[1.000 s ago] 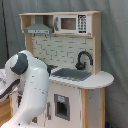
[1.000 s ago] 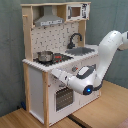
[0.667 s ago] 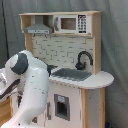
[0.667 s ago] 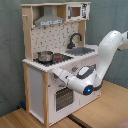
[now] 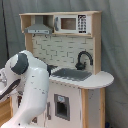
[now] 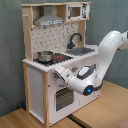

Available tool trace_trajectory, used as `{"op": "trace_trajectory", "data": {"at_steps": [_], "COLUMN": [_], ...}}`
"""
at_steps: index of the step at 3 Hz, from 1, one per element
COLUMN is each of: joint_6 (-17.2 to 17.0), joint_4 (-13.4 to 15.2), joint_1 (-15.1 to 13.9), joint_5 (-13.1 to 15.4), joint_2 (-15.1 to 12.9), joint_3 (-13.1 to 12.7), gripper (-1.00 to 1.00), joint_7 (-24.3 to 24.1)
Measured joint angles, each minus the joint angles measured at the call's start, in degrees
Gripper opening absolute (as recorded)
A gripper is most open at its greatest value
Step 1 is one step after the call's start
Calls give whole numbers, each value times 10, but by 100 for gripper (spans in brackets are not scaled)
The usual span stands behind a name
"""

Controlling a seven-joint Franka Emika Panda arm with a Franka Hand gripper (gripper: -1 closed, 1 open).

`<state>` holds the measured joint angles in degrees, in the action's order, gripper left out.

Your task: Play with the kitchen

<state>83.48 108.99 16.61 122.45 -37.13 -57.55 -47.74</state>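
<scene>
The toy kitchen (image 5: pixel 90 95) (image 6: pixel 35 85) of white panels and pale wood stands tall in both exterior views. It has a grey hood (image 6: pixel 50 20), a small microwave (image 5: pixel 69 23), a black tap (image 5: pixel 84 59) and a grey sink (image 5: pixel 72 75). In the second exterior view a metal pot (image 6: pixel 45 56) sits on the black-red hob (image 6: pixel 62 58). My gripper (image 6: pixel 59 74) is against the kitchen's front, just under the counter edge and above the oven door (image 6: pixel 62 97). In the first exterior view my white arm (image 5: pixel 30 85) hides the gripper and the hob.
The kitchen stands on a wooden floor (image 6: pixel 107 112) against a grey curtain (image 5: pixel 115 50). My arm (image 6: pixel 107 55) arches over from the second exterior view's right, across the sink side of the counter.
The wrist has stayed in place by the kitchen's front panel. The kitchen itself looks the same.
</scene>
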Motion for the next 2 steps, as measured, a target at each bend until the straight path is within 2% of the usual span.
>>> {"op": "trace_trajectory", "data": {"at_steps": [2], "joint_6": [5], "joint_4": [3], "joint_1": [-1], "joint_5": [2], "joint_2": [0], "joint_3": [0], "gripper": [-100], "joint_7": [-118]}}
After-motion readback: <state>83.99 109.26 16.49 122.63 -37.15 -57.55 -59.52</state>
